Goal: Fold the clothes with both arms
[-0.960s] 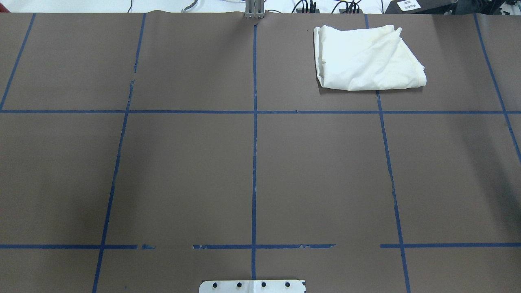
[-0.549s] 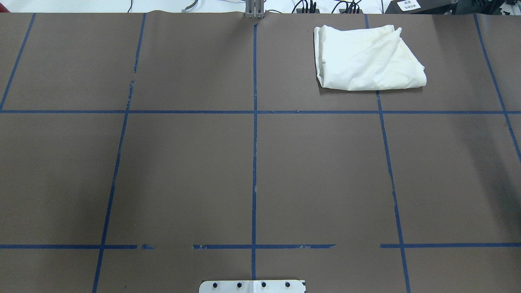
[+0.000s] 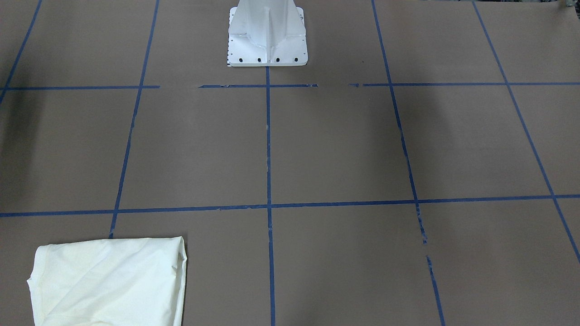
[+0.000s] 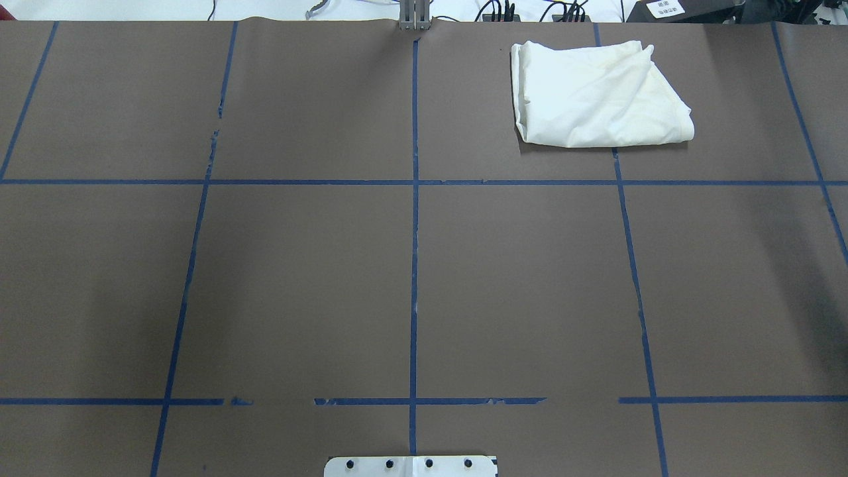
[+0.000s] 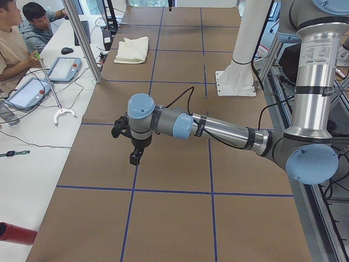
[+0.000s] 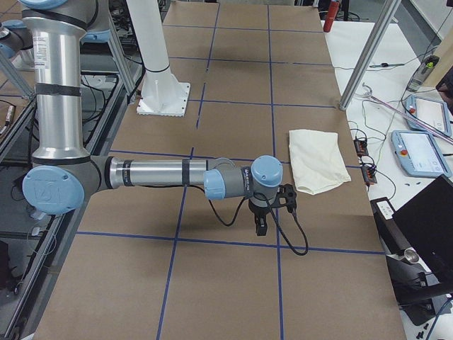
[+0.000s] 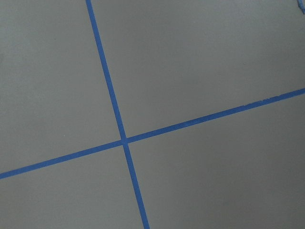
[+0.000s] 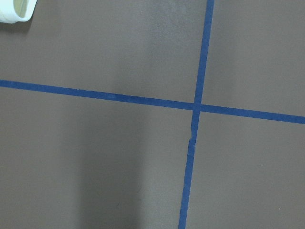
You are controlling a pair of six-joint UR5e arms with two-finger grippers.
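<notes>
Brown-papered, my table (image 4: 298,265) carries the folded T-shirt (image 4: 599,96) by its far edge, right of centre, parked as finished, I judge. Left gripper (image 5: 135,157) and right gripper (image 6: 260,227) hang clear of it; jaws spread or pressed, I cannot tell.

Overhead exterior: high behind the pedestal base (image 4: 411,466), facing forward and down, with only the base's plate at the bottom edge. Front-facing: across the table from the base, looking steeply down and back at it. Shares with the overhead the blue tape lines (image 4: 414,265) and the folded T-shirt (image 4: 596,93) far from the base. Side views: at the table's two ends, wide, looking along it, catching base and T-shirt alike. Wrist views: close above the brown table cover (image 7: 200,62), pointing down at tape crossings, well away from the base; in the right one, a sliver of T-shirt at a corner.
</notes>
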